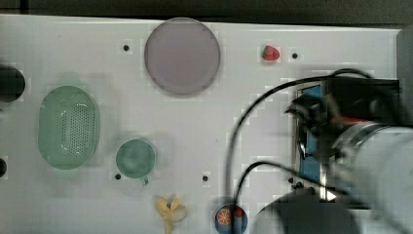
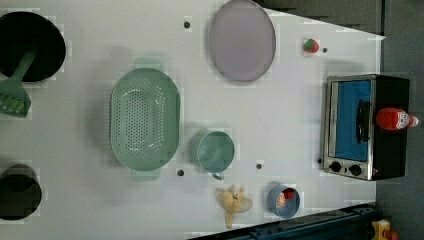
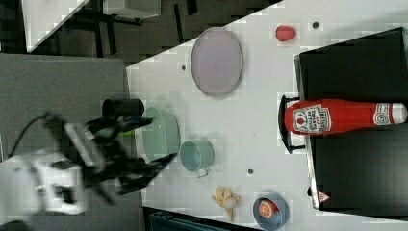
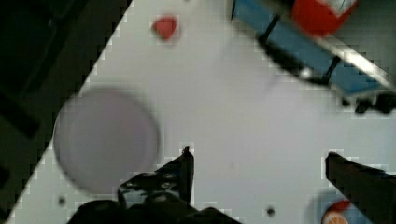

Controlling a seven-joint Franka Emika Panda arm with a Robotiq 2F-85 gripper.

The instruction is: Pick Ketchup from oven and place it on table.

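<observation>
Ketchup (image 3: 337, 117) lies on its side on the black top of the oven (image 2: 364, 126), near its front edge above the blue glass door. Clear of the bottle, the gripper (image 4: 259, 161) hangs over the white table (image 4: 233, 116) before the oven, fingers spread wide, grasping nothing

One ketchup (image 2: 395, 119) bottle. One oven (image 2: 364, 127). One table (image 2: 280, 125). One lilac plate (image 2: 242, 40). One green colander (image 2: 145, 119). One green cup (image 2: 215, 152). One strawberry (image 2: 311, 45). One blue bowl (image 2: 283, 201), with fruit pieces inside, count unclear. One peeled banana (image 2: 234, 202). Two black bowls, one (image 2: 31, 46) holding one green spatula (image 2: 16, 90), the other (image 2: 19, 192) bare. One robot arm with one gripper (image 4: 258, 161).
</observation>
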